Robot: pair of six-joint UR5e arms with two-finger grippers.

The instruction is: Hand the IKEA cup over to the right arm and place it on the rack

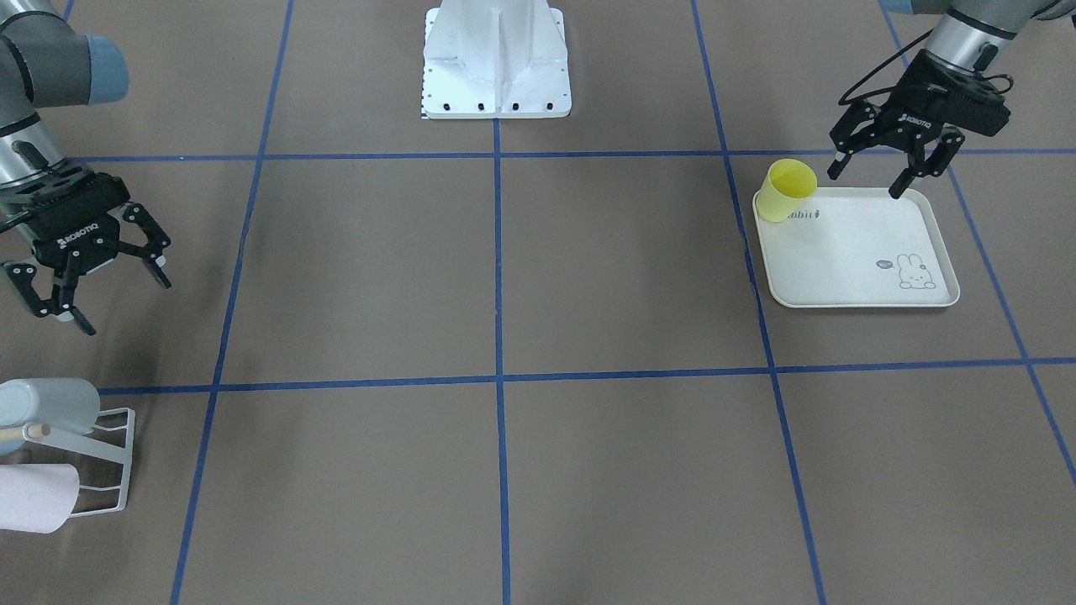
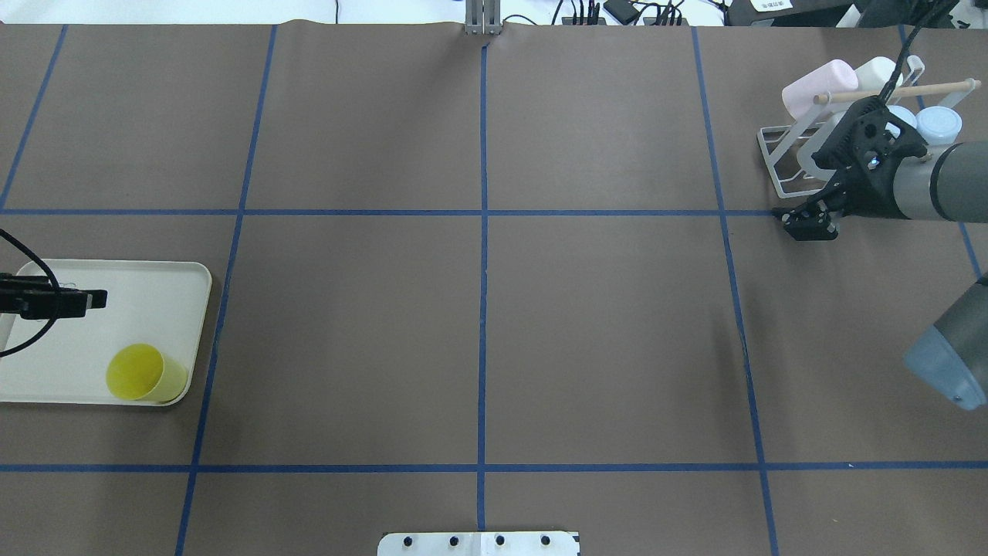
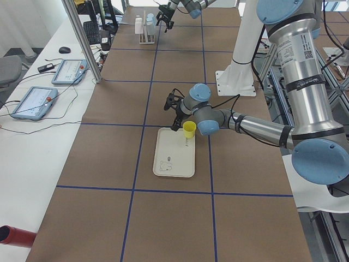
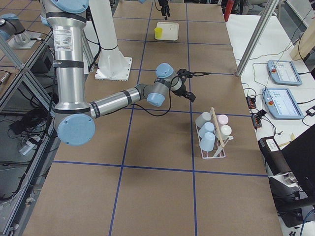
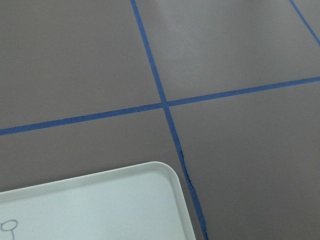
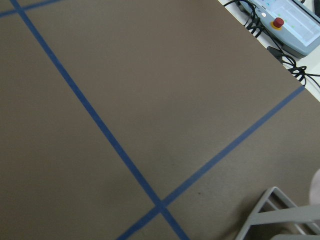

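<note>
The yellow IKEA cup (image 1: 788, 190) (image 2: 143, 373) stands upright, mouth up, in a corner of the cream rabbit-print tray (image 1: 857, 252) (image 2: 162, 286). My left gripper (image 1: 867, 178) (image 2: 85, 300) hovers open and empty over the tray's edge nearest the robot base, beside the cup and not touching it. At the table's other end, my right gripper (image 1: 124, 307) (image 2: 806, 225) hangs open and empty just short of the white wire rack (image 1: 113, 458) (image 2: 776, 158). Both wrist views show mostly table, plus the tray's corner (image 5: 125, 200) in the left one and the rack's corner (image 6: 270, 215), a tablet and cables in the right one.
The rack holds several pale cups (image 2: 818, 81) in pink, white and light blue, under a wooden rod (image 2: 895, 91). Blue tape lines (image 2: 483, 232) grid the brown table. The robot's white base (image 1: 496, 63) sits mid-table. Tablets and cables (image 4: 283, 96) lie on a side bench.
</note>
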